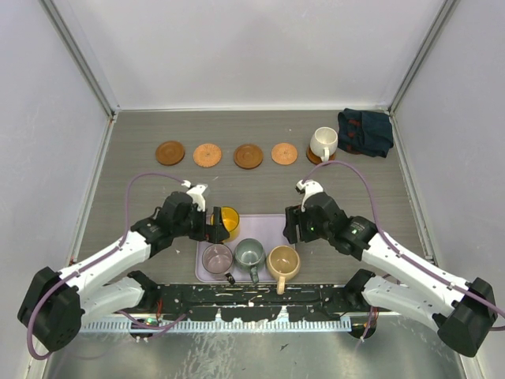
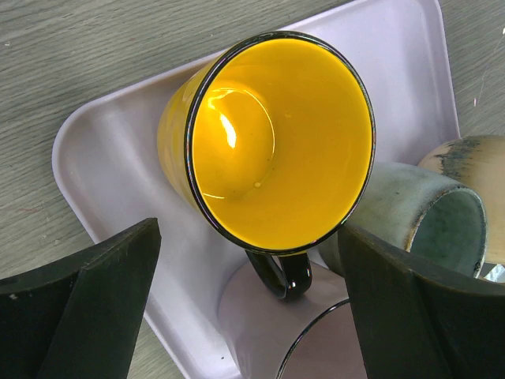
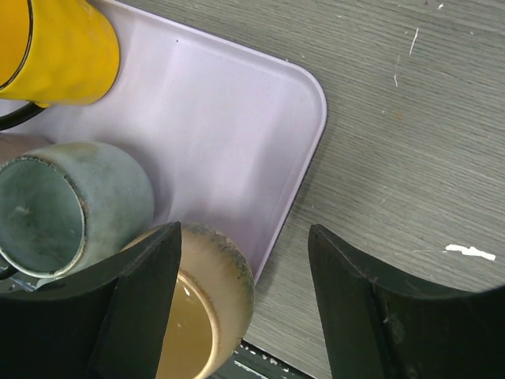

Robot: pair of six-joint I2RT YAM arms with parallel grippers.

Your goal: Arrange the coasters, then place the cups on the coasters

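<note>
Left fingers (image 2: 102, 292), wide apart, flank the yellow cup (image 2: 276, 134); close across its body, avoiding the handle (image 2: 278, 274). Right fingers (image 3: 142, 292) apart too, empty.

Row of coasters (image 1: 248, 155) across the far table (image 1: 142, 197), one cup (image 1: 323, 142) on the rightmost, cloth (image 1: 365, 131) just right of it, tray (image 1: 268, 225) at near centre, four cups (image 1: 249, 253) in it, one behind three abreast.
</note>
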